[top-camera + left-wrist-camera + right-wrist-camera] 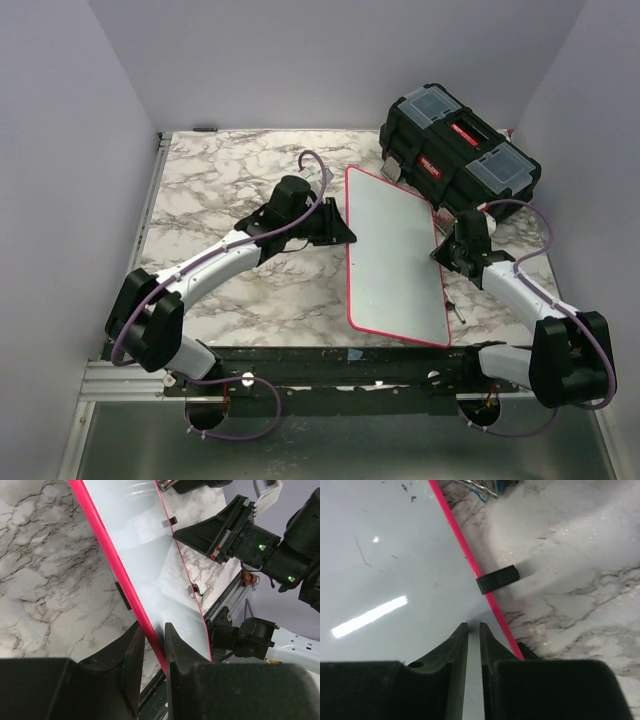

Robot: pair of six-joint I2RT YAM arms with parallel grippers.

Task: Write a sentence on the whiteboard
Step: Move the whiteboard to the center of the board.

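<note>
Marble table (205, 190), glossy white whiteboard (395, 258), thin red-pink rim, rounded corners

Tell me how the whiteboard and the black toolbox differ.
The whiteboard is flat, thin and white with a red-pink rim; the black toolbox is a bulky box with red accents. The whiteboard is central; the black toolbox is at the far right. Both are roughly rectangular and set askew.

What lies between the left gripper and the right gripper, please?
Only the whiteboard, seen in the top view: the left gripper is at its left rim, the right gripper at its right rim.
</note>
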